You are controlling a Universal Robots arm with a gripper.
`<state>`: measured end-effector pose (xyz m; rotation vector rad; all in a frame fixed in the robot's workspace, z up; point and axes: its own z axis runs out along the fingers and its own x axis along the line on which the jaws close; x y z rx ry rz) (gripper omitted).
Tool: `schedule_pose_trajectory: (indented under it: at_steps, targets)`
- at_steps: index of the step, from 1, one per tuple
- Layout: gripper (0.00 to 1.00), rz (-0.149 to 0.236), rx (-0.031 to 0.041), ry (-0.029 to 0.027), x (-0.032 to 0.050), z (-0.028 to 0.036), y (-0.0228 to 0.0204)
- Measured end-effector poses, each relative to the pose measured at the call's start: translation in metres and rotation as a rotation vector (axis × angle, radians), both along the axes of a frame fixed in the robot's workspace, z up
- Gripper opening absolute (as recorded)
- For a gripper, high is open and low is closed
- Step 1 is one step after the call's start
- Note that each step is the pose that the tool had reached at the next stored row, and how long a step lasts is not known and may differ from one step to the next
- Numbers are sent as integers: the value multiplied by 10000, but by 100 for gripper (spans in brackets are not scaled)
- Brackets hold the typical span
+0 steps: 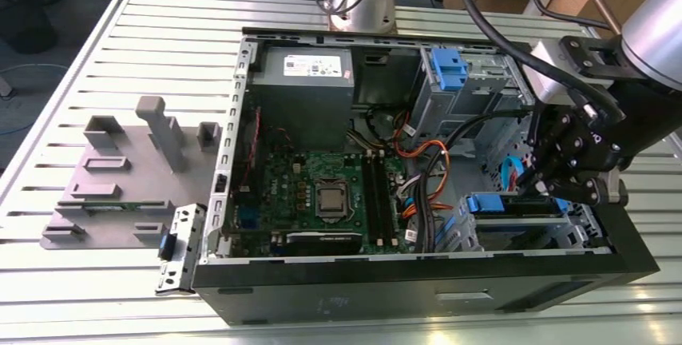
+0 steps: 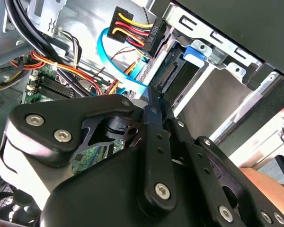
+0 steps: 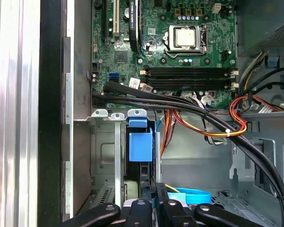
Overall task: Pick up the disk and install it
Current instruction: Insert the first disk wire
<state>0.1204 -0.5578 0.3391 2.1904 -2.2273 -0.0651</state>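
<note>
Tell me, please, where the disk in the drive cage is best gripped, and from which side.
Grip the disk by its blue end tab. It lies inside the metal cage, whose walls cover its flat faces; the tab end sticks out toward the motherboard. Come from that side, likely over the black cables.

Silver-and-grey jointed robot arm entering from the exterior view's right, wrist bent downward. Black multi-link metal gripper hanging low at the exterior view's right side, pointing down. Black cables looped along the arm to the wrist. Black linkage bars and silver screws of the gripper body close up in both wrist views. Finger state unclear.
</note>
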Motion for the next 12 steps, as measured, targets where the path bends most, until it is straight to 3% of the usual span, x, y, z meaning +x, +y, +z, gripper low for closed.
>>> schedule_pose_trajectory:
  at_steps: [4, 12]
  targets:
    - [16, 1, 0, 0, 1, -1, -28]
    - [16, 2, -1, -6, -8, -13, -30]
